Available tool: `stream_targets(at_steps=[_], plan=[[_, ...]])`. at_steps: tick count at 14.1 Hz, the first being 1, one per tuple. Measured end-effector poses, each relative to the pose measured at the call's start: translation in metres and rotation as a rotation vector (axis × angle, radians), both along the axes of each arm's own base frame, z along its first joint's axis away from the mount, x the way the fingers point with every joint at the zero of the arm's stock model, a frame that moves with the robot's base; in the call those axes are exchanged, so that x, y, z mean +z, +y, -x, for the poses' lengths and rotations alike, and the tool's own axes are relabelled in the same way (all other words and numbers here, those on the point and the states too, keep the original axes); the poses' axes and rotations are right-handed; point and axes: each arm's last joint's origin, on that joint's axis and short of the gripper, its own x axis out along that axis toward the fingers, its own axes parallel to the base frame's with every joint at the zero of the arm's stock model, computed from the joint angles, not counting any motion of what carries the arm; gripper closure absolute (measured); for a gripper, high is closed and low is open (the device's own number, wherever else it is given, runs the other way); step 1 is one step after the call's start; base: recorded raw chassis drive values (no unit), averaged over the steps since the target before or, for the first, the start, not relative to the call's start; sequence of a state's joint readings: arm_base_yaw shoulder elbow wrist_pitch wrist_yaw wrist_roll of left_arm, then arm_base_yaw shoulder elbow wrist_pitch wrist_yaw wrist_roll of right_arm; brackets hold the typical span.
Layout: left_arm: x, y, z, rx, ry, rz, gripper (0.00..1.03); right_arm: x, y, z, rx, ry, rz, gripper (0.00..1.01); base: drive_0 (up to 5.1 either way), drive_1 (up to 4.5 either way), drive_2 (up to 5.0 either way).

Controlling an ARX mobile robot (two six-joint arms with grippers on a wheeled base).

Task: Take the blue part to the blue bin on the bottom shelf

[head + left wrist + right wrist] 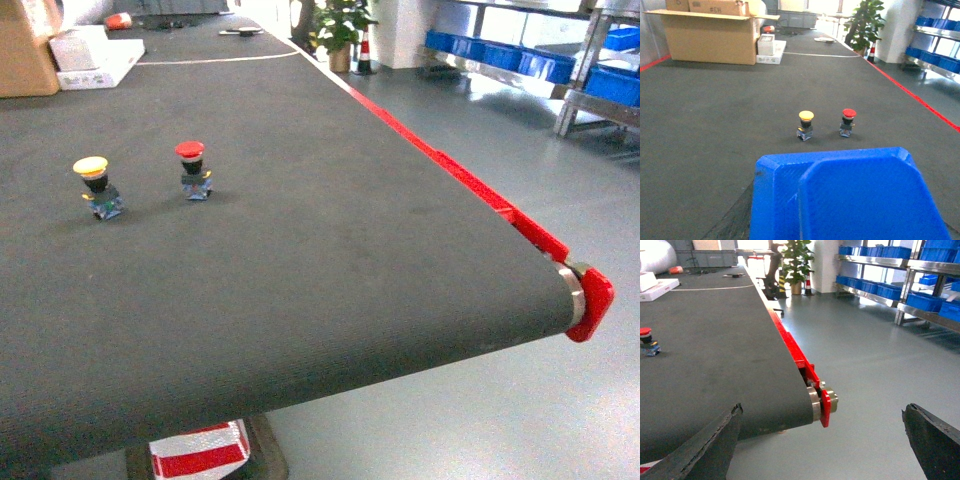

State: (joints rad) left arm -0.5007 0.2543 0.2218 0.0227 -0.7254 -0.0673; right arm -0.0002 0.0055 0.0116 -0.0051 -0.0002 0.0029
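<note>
large blue part (855,197) filling lower centre of left wrist view, right under the camera, apparently clamped in left gripper; fingers hidden behind it, so grasp itself cannot be told for sure. beyond it, dark grey conveyor belt (300,250) running to upper frame, red edge strip (450,170) along its right side, red end cap (590,305) at lower right of head view. two push buttons standing upright on belt: one yellow-capped (95,185), one red-capped (193,168), side by side, apart. cardboard box (710,35) upper left in left wrist view, white boxes (771,47) beside it. grey-green floor right of belt, potted plant (790,262) at top centre, steel rack (890,270) upper right with a row of blue bins (875,287) on low level. right gripper (822,440) spread wide, two dark fingers (705,445) at lower corners, empty, held past belt end above floor.
</note>
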Motion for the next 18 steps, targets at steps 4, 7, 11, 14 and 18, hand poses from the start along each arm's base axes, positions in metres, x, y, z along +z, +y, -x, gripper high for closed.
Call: stream_targets(at_steps=[4,7,11,14,18], plan=[[0.0000,0.0000,0.0000,0.000,0.000,0.000,0.59,0.0000,0.0000,0.0000,0.000,0.000,0.000,0.03,-1.6,-1.63,-1.6],[0.0000,0.0000,0.0000,0.000,0.000,0.000,0.59,0.0000,0.0000,0.0000,0.000,0.000,0.000,0.03,-1.5,-1.53,-1.5],[0.0000,0.0000,0.0000,0.000,0.000,0.000,0.59,0.0000,0.0000,0.0000,0.000,0.000,0.000,0.03,-1.7,-1.66,-1.7],[0.0000,0.0000,0.0000,0.000,0.000,0.000,0.59,0.0000,0.0000,0.0000,0.000,0.000,0.000,0.03,-1.6,-1.61,-1.6],[0.0000,0.0000,0.0000,0.000,0.000,0.000,0.59,0.0000,0.0000,0.0000,0.000,0.000,0.000,0.03,-1.6,-1.63,-1.6]])
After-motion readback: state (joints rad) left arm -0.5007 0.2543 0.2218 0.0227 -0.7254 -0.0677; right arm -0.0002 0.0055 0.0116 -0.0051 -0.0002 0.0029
